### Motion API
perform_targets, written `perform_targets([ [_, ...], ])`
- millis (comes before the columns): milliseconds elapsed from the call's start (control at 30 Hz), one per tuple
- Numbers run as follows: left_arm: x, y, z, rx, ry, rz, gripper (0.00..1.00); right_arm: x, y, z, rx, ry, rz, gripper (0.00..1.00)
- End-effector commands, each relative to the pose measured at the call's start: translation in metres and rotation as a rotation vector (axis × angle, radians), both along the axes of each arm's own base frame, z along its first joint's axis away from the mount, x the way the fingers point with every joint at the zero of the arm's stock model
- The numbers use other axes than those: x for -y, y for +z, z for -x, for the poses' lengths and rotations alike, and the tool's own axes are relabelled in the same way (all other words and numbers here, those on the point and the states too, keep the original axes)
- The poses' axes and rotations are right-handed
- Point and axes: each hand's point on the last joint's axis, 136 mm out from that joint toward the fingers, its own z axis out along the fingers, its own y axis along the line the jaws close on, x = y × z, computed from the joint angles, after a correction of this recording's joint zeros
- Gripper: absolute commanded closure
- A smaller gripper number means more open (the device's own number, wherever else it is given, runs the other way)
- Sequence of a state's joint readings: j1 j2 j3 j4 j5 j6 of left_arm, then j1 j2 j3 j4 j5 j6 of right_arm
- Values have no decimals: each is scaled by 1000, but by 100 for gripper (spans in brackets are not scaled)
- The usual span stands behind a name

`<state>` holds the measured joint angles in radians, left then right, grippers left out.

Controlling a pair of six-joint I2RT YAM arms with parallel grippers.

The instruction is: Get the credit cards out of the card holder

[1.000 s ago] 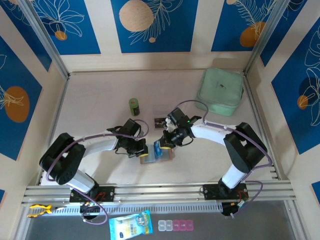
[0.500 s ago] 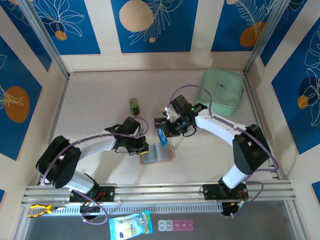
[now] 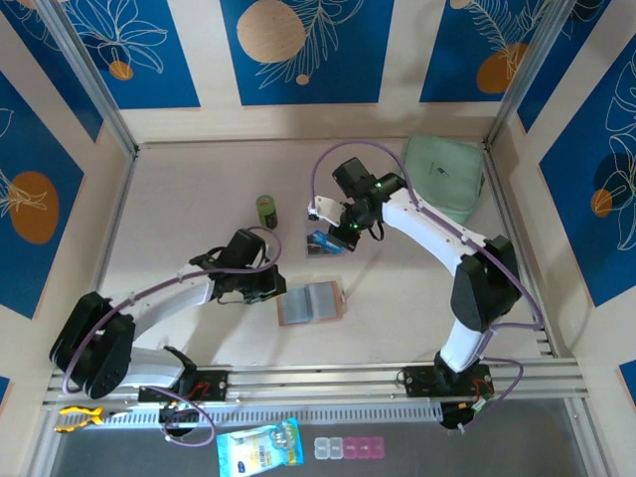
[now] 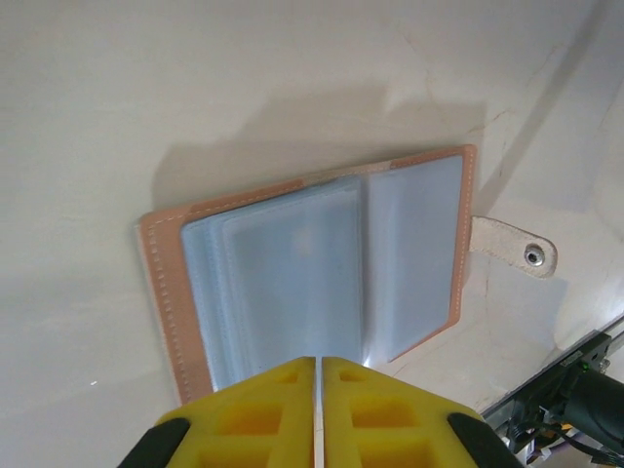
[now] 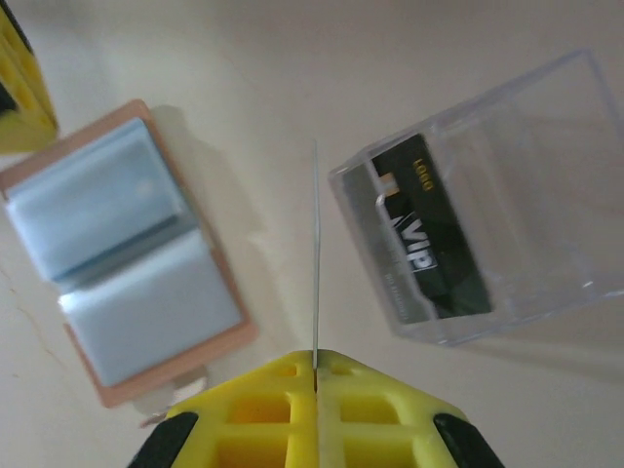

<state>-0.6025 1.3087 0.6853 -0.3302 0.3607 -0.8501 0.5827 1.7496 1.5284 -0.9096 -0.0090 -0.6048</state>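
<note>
When you look down from the top camera, the pale table point(image 3: 199, 179) takes up most of the enclosure, and the biggest thing on it is the mint-green case point(image 3: 452, 189) in the far right corner. You will see the right arm reach out in front of that case toward the middle of the table, while the left arm stretches in from the near left. Between them, closer to you, the card holder point(image 3: 311, 302) lies open and flat with its grey-blue pockets facing up and its snap tab point(image 4: 514, 252) sticking out on one side. Your left gripper point(image 4: 319, 375) sits at the holder's near edge with its fingers pressed together and nothing between them; it hovers without touching the leather. Beyond the holder and apart from it stands the clear box point(image 5: 507, 214), with a green can point(image 3: 266, 211) well off to its left. Inside the box lies a dark card point(image 5: 429, 244) with pale lettering. Your right gripper point(image 5: 315, 366) is clamped on a blue card point(image 3: 322, 239), which the wrist camera catches edge-on as a thin line, raised between the holder and the box.
</note>
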Motion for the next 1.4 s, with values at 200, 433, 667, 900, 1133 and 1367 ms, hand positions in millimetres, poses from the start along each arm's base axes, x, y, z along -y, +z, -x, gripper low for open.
perform_targets([
  [200,-26,-6,9,-20,58,-20,87,8,-8,-35,2,189,111,100],
  [433,-35,-3,10,-13,87,-18,86,5,-17,-53,-16,220,125,100],
  [667,-39,-1,10,-11,102,-16,86,1,-15,-68,1,243,132,100],
  [900,-41,-3,11,-21,105,-16,86,-2,-22,-74,-28,267,135,100],
  [1133,-42,-5,12,-28,106,-15,85,2,-43,-66,-99,303,163,100],
  [1367,-44,-7,13,-35,109,-14,85,3,-58,-58,-158,324,174,100],
])
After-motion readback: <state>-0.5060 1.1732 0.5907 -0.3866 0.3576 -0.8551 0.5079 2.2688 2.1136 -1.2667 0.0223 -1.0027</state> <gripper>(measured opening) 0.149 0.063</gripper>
